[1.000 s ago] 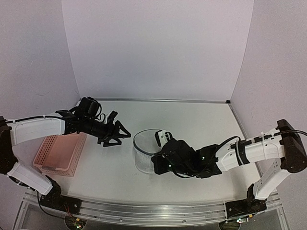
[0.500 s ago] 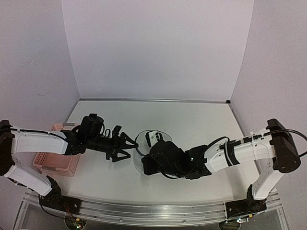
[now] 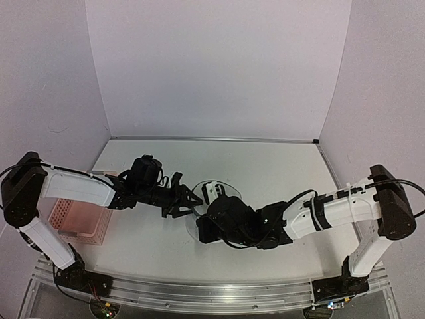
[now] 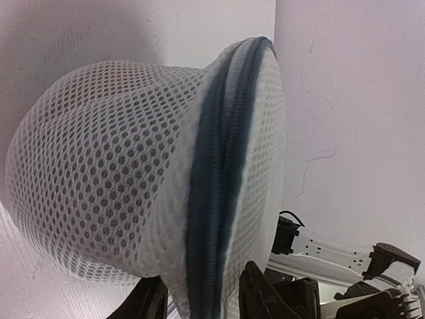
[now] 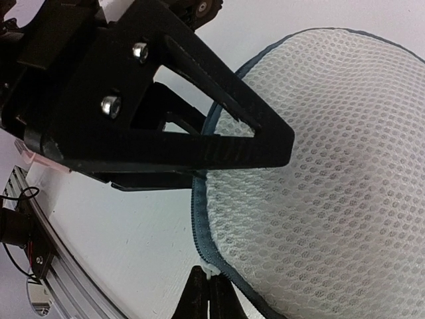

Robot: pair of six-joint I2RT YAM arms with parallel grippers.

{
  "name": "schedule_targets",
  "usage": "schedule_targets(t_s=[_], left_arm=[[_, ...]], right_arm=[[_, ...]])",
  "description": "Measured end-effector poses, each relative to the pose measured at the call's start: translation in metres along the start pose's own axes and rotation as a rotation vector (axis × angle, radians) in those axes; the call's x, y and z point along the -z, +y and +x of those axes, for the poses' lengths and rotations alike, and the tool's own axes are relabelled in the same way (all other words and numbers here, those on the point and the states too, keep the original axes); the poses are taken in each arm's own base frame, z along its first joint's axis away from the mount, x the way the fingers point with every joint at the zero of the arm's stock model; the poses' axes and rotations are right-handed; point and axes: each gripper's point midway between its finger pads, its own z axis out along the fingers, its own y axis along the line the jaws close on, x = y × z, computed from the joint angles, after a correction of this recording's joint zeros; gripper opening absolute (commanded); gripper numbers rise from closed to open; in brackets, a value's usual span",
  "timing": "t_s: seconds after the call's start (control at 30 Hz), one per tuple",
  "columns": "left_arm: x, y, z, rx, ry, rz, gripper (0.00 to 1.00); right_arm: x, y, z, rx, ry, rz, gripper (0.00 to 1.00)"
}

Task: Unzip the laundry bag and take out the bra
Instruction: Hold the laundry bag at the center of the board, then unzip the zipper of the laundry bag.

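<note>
Top external: both arms meet at mid-worktop (image 3: 285, 166), with the pink basket (image 3: 76, 222) well apart on the left.
Bag: the laundry bag (image 4: 99, 173) sits between the two arms, its zip (image 4: 209, 186) closed along all that shows. The bra is not visible and is presumably inside.
Left side: the left fingers (image 4: 262, 296) straddle the zipped rim; whether they clamp it cannot be told.
Right side: the right fingers (image 5: 198, 299) are pinched together at the zip line; no pull can be made out between them.
Risk: with a loose left hold, a tug on the zip would likely drag or spin the light bag rather than open it — or the pinch could slip off the zip.
</note>
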Motion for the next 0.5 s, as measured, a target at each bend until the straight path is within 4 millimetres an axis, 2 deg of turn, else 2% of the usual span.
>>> schedule_targets(t_s=[0.1,0.3,0.5], left_arm=[[-0.003,0.000,0.001,-0.008,0.007,0.001,0.01],[-0.003,-0.003,0.003,-0.012,0.014,0.009,0.00],[-0.004,-0.004,0.003,-0.014,0.014,0.011,0.00]], right_arm=[[0.000,-0.001,0.000,0.001,-0.001,0.003,0.00],[0.001,-0.004,0.003,0.006,0.004,0.013,0.00],[0.013,-0.011,0.004,0.007,0.006,0.015,0.00]])
